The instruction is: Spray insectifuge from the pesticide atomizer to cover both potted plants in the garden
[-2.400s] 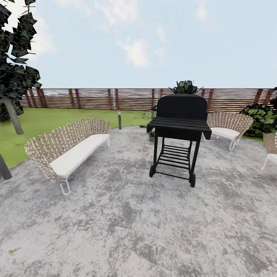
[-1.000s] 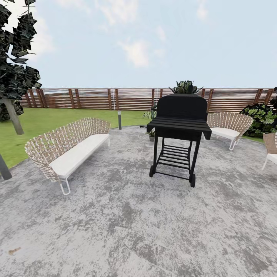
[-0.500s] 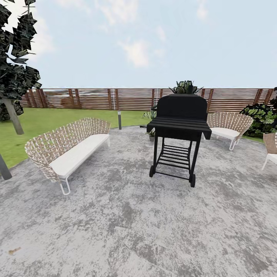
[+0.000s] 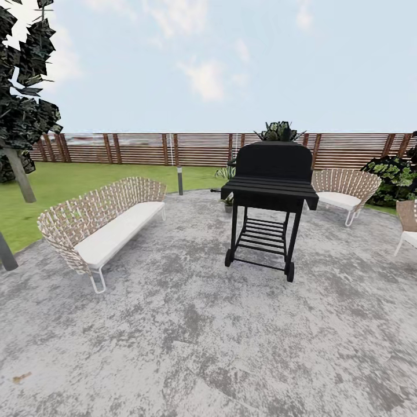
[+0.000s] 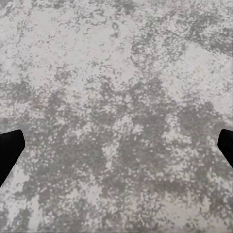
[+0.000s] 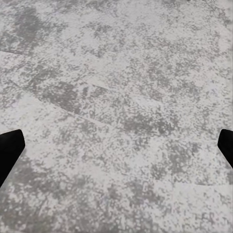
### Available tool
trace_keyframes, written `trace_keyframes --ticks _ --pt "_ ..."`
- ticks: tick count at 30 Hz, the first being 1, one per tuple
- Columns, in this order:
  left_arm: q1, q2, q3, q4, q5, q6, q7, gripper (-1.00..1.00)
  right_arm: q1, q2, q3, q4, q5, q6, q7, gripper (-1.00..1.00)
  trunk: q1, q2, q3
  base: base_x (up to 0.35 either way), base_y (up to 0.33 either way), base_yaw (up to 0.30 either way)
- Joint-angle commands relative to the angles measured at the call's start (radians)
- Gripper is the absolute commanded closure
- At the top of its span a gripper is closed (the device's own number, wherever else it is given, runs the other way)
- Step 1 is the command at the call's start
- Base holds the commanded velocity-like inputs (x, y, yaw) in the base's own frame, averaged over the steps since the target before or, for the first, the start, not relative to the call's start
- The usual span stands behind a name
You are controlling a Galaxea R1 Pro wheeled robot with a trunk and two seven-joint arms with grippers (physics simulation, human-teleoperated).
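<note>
The garden lies ahead, with a round grey paved patio (image 4: 191,336), green lawn (image 4: 63,182) and a brown slatted fence (image 4: 145,148). The pesticide atomizer is out of view. A small low green plant (image 4: 228,200) peeks out behind the grill's left leg, too hidden to tell whether it is one of the potted plants. My left gripper (image 5: 116,150) hangs open over bare paving, its black fingertips (image 5: 9,150) far apart. My right gripper (image 6: 116,150) is open over paving too, with nothing between its fingertips (image 6: 9,150).
A black wheeled grill (image 4: 267,197) stands mid-patio. A long wicker bench (image 4: 104,223) sits left, a second bench (image 4: 344,188) back right and a chair (image 4: 408,223) at the right edge. A tree (image 4: 20,116) and a short post (image 4: 180,180) are left, a bush (image 4: 397,176) right.
</note>
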Motion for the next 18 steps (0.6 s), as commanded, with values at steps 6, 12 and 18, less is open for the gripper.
trace_keyframes --ticks 6,12,18 --pt "0.002 0.007 0.001 0.004 0.001 -0.003 0.0 -1.0 -0.001 -0.001 0.001 0.001 0.001 -0.003 -0.001 -1.0 0.0 -0.001 -0.001 0.0 0.0 0.0" --pt "0.003 0.01 0.001 0.003 0.0 -0.003 0.004 -1.0 -0.001 0.0 0.003 0.001 0.001 -0.004 -0.001 -1.0 0.0 -0.001 -0.001 0.0 0.0 0.0" --pt "0.003 0.009 0.001 0.004 0.0 -0.026 0.004 -1.0 -0.001 -0.001 0.002 0.0 0.0 -0.004 -0.002 -1.0 0.0 -0.001 -0.001 0.0 0.0 0.0"
